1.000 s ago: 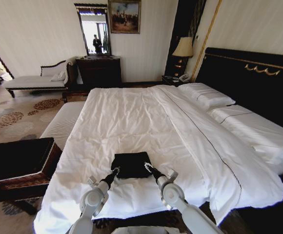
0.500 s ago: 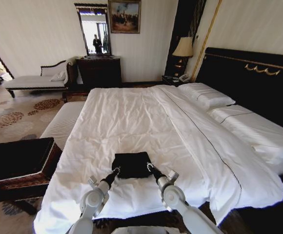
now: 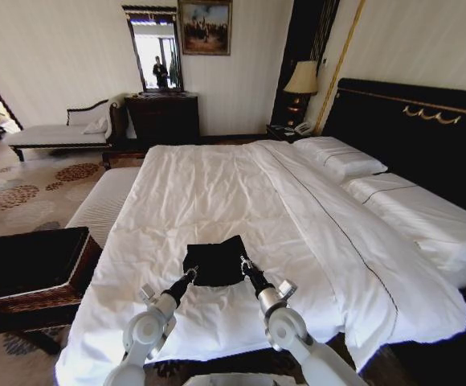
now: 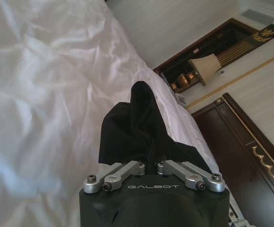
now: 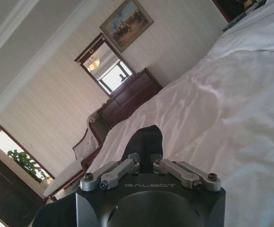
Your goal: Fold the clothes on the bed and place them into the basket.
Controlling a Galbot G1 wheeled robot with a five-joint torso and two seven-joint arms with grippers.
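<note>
White duvet bed [image 3: 241, 193] spans room ahead. Dark wicker basket [image 3: 28, 261] on floor off bed's left side. Black T-shirt [image 3: 214, 262], bunched, near bed's foot edge. Left gripper [image 3: 191, 274] clamped on shirt's left edge; right gripper [image 3: 244, 263] clamped on right edge.
</note>
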